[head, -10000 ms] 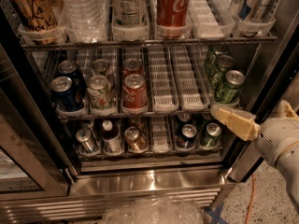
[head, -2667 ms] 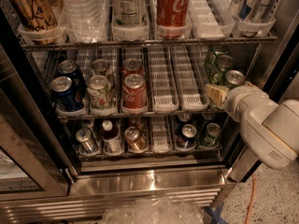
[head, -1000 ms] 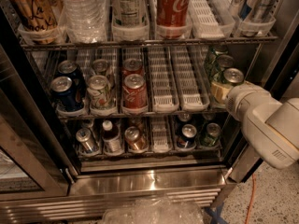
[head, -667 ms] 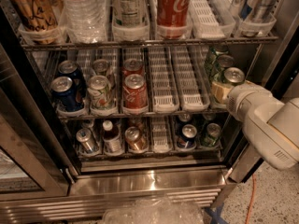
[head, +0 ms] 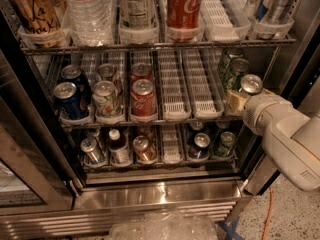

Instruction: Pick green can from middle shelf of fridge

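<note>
1. From where I stand, the hand [head: 239,100] is inside the open fridge [head: 160,194], at the right end of the middle shelf [head: 172,84]. Its cream front end is pressed up against the green can [head: 250,83].
2. The green can stands at the front of the rightmost lane, and only its silver top shows above the hand. It looks to be sitting on the shelf, not lifted.
3. The hand has closed on the can, and the hand's bulk hides the can's body.
4. By my reckoning the reach is done. What remains is lifting the can and drawing it out of the fridge.
5. Two more green cans [head: 234,66] stand right behind it in the same lane. They are close enough to be nudged if the can is tipped backward.
6. The two lanes to its left are bare white trays, so that side is open. Further left stand two red cans [head: 143,96], a whitish printed can [head: 106,98] and a dark blue can [head: 67,98], all well apart from the hand.
7. The wire rack of the top shelf [head: 210,45] runs close above, so I judge there is little room to lift before pulling out.
8. The thick white arm [head: 290,139] fills the gap by the fridge's right wall. On the floor below lie an orange cable [head: 269,209] and crumpled clear plastic [head: 165,226].
</note>
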You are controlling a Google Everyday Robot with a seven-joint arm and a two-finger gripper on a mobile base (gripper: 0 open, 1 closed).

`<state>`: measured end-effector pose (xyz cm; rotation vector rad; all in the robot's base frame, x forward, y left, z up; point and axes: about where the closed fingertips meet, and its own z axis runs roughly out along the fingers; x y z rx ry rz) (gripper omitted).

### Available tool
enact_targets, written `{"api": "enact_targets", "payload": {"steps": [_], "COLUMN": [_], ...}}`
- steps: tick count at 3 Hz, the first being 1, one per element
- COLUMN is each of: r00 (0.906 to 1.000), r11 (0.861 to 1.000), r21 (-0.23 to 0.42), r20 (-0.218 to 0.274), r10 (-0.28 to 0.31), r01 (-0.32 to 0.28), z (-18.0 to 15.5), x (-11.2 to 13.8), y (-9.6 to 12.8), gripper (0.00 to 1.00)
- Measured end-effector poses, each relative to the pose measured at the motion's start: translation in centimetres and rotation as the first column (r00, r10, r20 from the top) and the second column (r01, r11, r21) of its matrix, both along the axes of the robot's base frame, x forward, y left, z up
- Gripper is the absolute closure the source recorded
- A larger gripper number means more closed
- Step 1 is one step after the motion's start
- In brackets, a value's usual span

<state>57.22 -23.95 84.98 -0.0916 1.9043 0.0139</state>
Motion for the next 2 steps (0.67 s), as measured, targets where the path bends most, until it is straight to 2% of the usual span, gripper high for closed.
{"api": "enact_targets", "payload": {"steps": [2], "r00": [0.9998], "r11": [1.0], "r21": [-0.008], "r20": [0.019], "r10": [-0.006], "r01": [0.007], "z": [0.86], "x": [0.18], "y": [0.29], "gripper": [1.0]}}
